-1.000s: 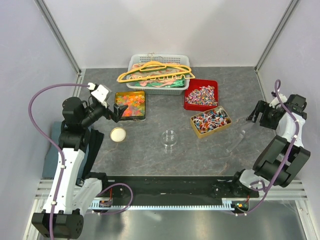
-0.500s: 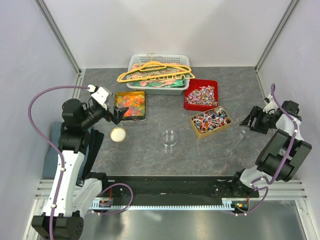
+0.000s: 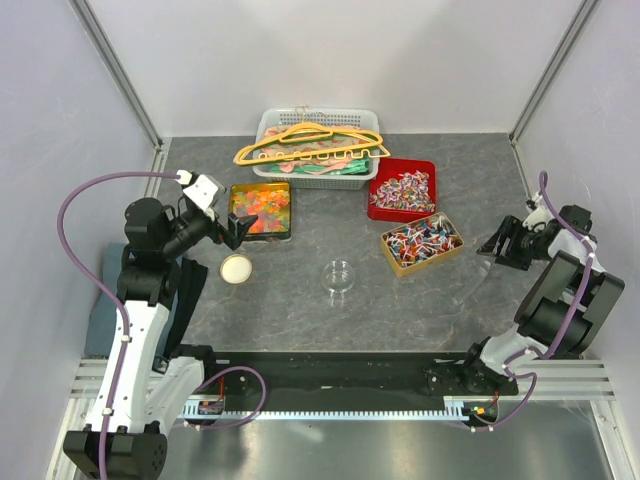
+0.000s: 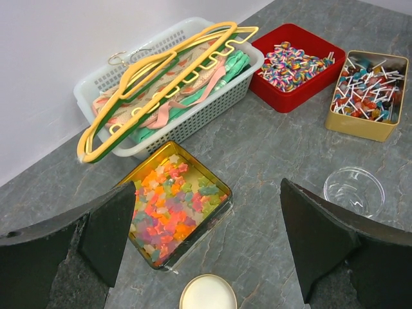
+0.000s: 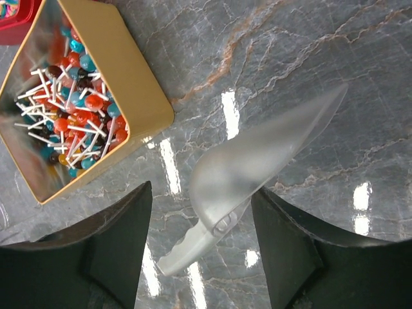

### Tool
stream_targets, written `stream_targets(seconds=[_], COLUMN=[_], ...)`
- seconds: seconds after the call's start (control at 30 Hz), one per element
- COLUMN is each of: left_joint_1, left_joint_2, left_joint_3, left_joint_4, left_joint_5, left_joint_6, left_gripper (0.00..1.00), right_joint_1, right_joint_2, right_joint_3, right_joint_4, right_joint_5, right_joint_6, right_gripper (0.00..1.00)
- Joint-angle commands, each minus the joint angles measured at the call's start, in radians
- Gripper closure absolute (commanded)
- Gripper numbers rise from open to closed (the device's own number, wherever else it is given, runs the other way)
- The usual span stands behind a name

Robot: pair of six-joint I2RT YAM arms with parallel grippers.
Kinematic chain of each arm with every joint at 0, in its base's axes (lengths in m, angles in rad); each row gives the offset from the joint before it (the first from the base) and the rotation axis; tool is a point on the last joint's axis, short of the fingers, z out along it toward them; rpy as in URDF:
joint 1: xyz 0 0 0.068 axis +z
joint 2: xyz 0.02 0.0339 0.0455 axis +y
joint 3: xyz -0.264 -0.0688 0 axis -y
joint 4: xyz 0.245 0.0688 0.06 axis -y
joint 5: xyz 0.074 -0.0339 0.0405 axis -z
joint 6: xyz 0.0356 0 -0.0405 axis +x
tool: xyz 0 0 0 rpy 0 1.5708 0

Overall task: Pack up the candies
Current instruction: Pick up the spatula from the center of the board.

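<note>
Translucent gummy candies fill a gold tin (image 3: 261, 210), also in the left wrist view (image 4: 174, 203). Wrapped candies fill a red tray (image 3: 402, 190) (image 4: 297, 64). Lollipops with red and blue heads fill a gold box (image 3: 421, 243) (image 4: 367, 93) (image 5: 77, 122). My left gripper (image 3: 237, 228) (image 4: 206, 244) is open and empty, hovering by the gummy tin's near left corner. My right gripper (image 3: 503, 246) (image 5: 203, 244) is open, low over a clear plastic scoop (image 3: 478, 278) (image 5: 257, 174) lying on the table. The scoop's handle lies between the fingers, not gripped.
A small clear round cup (image 3: 340, 275) (image 4: 354, 190) stands mid-table, and a white round lid (image 3: 236, 268) (image 4: 208, 293) lies left of it. A white basket (image 3: 318, 148) (image 4: 174, 96) with hangers and cloth stands at the back. Enclosure walls stand on both sides.
My right arm has swung down and inward, bringing its gripper lower over the scoop. The left arm has barely moved.
</note>
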Motion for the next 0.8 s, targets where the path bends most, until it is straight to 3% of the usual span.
stream_targets(seconds=[0.0,0.77], left_joint_1=[-0.002,-0.002], left_joint_2=[-0.008,-0.006], left_joint_3=[-0.007,-0.018], left_joint_4=[-0.002,-0.011], left_joint_5=[0.034,0.055], left_joint_6=[-0.002,-0.011], left_gripper=[0.01,0.01], right_joint_1=[0.012,0.09], right_joint_2=[0.017,0.044], right_joint_3=[0.0,0.022], right_joint_4=[0.068,0.192], right_joint_5=[0.015,0.096], right_joint_6=[0.022,0.108], right_gripper=[0.3,0.47])
